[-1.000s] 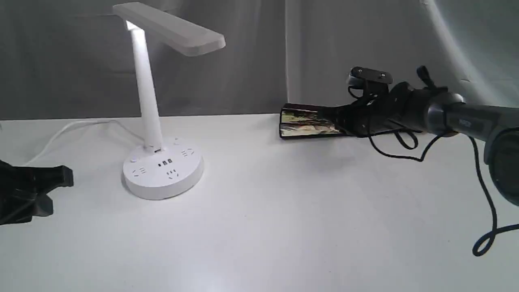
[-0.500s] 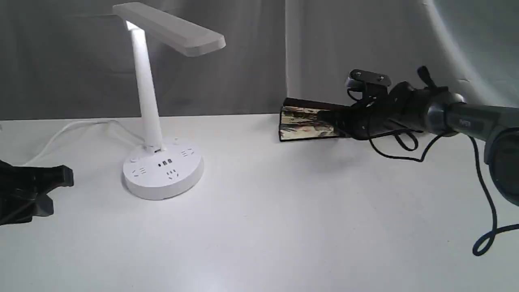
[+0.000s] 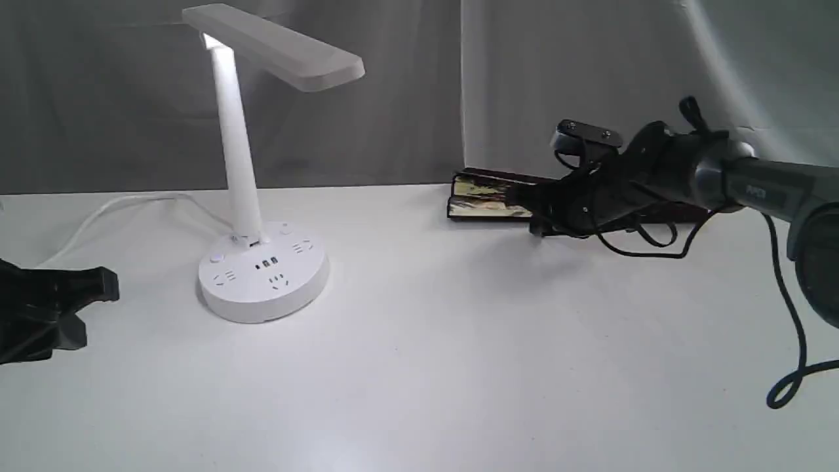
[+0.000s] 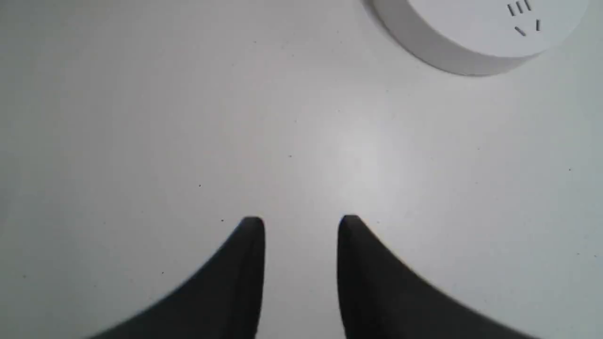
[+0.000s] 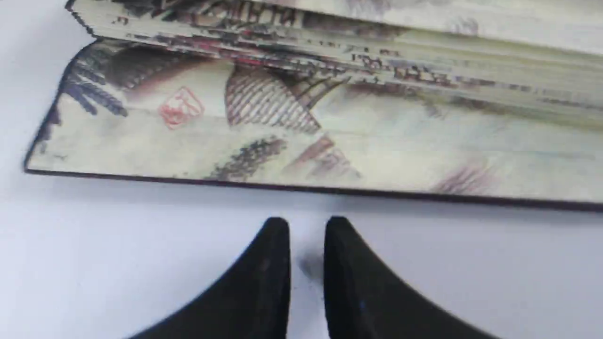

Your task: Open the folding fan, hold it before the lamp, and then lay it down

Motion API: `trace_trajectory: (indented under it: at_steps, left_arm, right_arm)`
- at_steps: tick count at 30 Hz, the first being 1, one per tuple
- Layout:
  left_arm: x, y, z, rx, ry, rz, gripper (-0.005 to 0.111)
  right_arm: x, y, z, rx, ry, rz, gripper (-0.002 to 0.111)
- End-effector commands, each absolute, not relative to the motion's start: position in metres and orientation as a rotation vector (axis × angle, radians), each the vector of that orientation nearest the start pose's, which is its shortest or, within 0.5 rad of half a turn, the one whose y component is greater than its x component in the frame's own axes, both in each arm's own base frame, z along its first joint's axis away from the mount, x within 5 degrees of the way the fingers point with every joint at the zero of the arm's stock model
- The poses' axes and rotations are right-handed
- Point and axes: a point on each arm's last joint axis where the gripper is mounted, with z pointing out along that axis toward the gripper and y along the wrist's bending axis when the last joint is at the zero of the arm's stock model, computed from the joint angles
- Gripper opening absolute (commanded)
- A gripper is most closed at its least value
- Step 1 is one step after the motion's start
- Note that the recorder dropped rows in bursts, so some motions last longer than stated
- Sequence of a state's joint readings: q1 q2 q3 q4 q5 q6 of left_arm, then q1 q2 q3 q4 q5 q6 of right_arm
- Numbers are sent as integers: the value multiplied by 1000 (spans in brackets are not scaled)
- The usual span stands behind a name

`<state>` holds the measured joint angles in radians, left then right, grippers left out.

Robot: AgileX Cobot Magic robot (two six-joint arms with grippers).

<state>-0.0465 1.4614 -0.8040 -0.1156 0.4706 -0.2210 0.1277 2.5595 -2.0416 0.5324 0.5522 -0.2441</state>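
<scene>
Folding fan (image 5: 282, 136): cream pleated leaf, black-edged, painted with rooftops, trees and a small red seal. Dark maroon ribs are seen along the far side of the folding fan (image 3: 488, 196) in the exterior view. The pleats are only partly spread, with the folds stacked on one another. It is laid on the white table (image 3: 459, 367), just ahead of the tips of the right end effector (image 5: 306, 226) and not touched by them. The fingers there are drawn nearly together. A narrow strip of table is seen between them and nothing is pinched.

Against the frames of a second ago: the fan was then tipped up on edge, its painted face showing taller, with the right end effector up at its level. It is now seen lower and flatter, and the right end effector (image 3: 539, 224) has been lowered toward the table.

Left end effector (image 4: 300, 221): fingers spread, empty, over bare table, unmoved. The lamp (image 3: 239, 151), bar head lit, is stood well apart from the right end effector and nearer the left one.
</scene>
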Motion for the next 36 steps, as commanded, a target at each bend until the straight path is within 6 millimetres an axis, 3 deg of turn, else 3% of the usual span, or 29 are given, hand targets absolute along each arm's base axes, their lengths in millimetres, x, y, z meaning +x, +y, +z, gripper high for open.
trace_trajectory:
  at_steps: [1,6,10,24,36]
  left_arm:
    - [277,-19,214,-350,2592,-210,28]
    - [277,-19,214,-355,2592,-214,28]
    - [277,-20,214,-369,2590,-227,28]
    - [276,-20,214,-369,2594,-227,28]
    - [276,-20,214,-373,2593,-231,28]
  right_arm:
    - [533,97,98,-44,2562,506,12]
    - [541,94,136,-37,2408,460,10]
    - [549,91,143,36,2294,435,10]
    - [557,89,95,199,2266,462,10]
    - [560,86,90,210,2229,424,10]
